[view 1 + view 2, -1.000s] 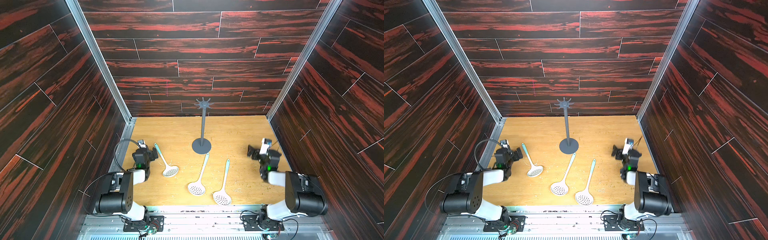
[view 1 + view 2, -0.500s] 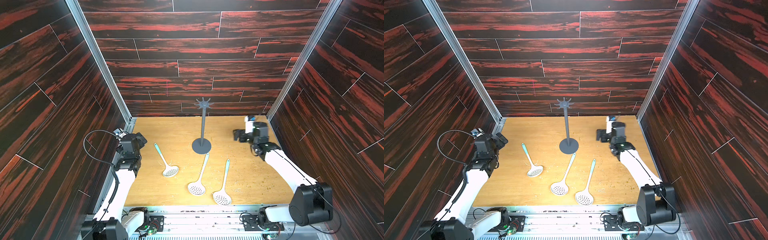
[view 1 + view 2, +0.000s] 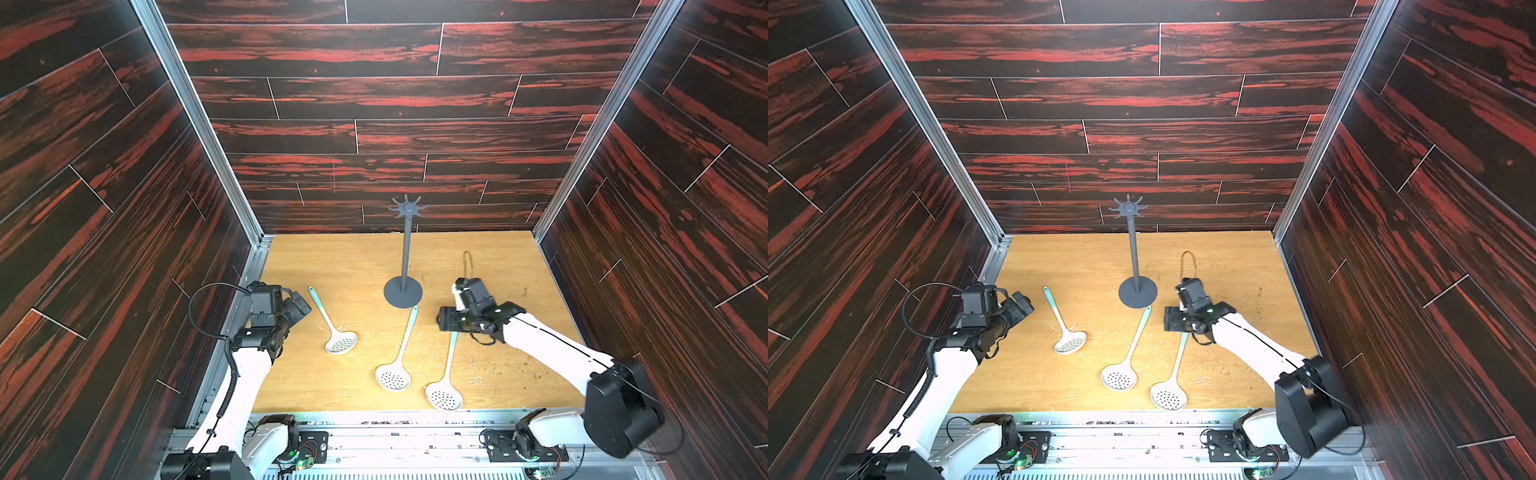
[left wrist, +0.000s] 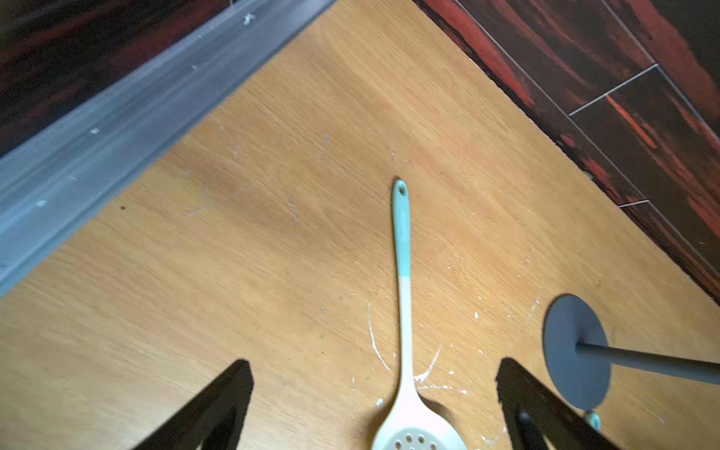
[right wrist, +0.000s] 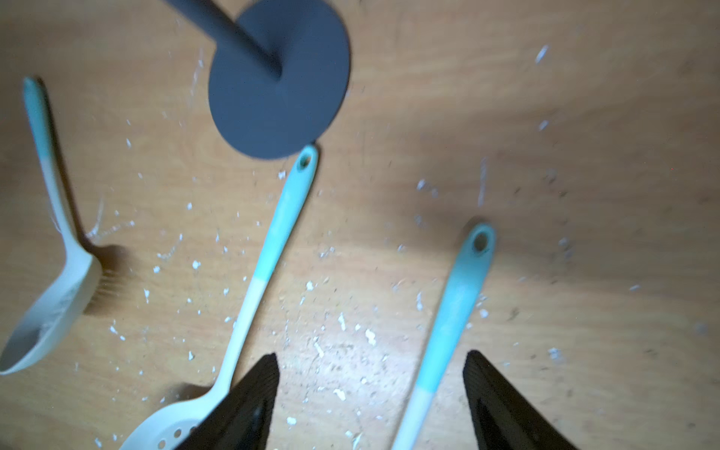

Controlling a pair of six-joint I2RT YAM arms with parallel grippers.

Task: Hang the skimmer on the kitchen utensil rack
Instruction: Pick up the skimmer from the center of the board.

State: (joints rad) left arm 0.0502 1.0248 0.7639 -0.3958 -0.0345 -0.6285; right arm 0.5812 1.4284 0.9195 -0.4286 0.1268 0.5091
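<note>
Three alike skimmers with teal-and-cream handles lie flat on the wooden table: a left skimmer (image 3: 340,344) (image 4: 403,249), a middle skimmer (image 3: 401,349) (image 5: 280,222) and a right skimmer (image 3: 444,400) (image 5: 456,304). The dark grey kitchen utensil rack (image 3: 406,257) (image 3: 1133,257) stands upright behind them with nothing on its hooks. My right gripper (image 3: 446,324) (image 5: 372,354) hangs open just above the right skimmer's handle, which runs between the jaws without touching them. My left gripper (image 3: 301,309) (image 4: 374,362) is wide open above the left skimmer, holding nothing.
The middle skimmer's handle tip lies against the rack's round base (image 5: 280,101) (image 4: 572,350). Dark wood-pattern walls close in the table on three sides, with a metal rail (image 4: 97,128) along the left edge. A cable loop (image 3: 467,262) rises behind my right wrist. White flecks dot the tabletop.
My right arm came from the back right forward and inward over the right skimmer's handle, its jaws narrowing somewhat. My left arm shifted a little toward the left skimmer.
</note>
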